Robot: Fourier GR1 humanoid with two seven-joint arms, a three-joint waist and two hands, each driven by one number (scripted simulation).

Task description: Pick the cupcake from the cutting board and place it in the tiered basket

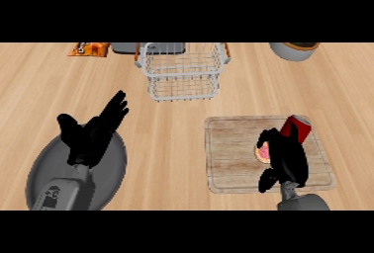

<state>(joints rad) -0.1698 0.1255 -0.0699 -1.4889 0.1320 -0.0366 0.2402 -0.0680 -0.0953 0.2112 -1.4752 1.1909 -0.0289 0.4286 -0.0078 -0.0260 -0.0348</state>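
Grey forearms come in from the lower edge, left hand (91, 136) over a grey plate (44, 173) at lower left, fingers straight and released, holding nothing, resting. Right hand (286, 155) is down on the wooden cutting board (234, 148) at lower right, its fingers (269, 136) curled over the cupcake (261, 154), of which only a pink and pale sliver shows at the hand's left side. Looks like a grasp closing on it, thumb side hidden, so contact underneath can't be confirmed. Cupcake seems to be on the board, not lifted as far as I can judge. Red can (298, 124) stands on the board just behind the hand, touching or nearly touching the fingers, can't tell which. Light wood surface (182, 123) between board and basket is bare. Further back, the white wire tiered basket (184, 71) sits centre, well apart from the board, nothing visible inside. Behind it a dark grey object, partly hidden. Orange packet (89, 49) at far left, grey pot (294, 50) at far right, both cut by the top edge. Progress: early, pick step in hand. Left to do: lift, carry up and left across to the basket, release inside. Watch the can during the lift.
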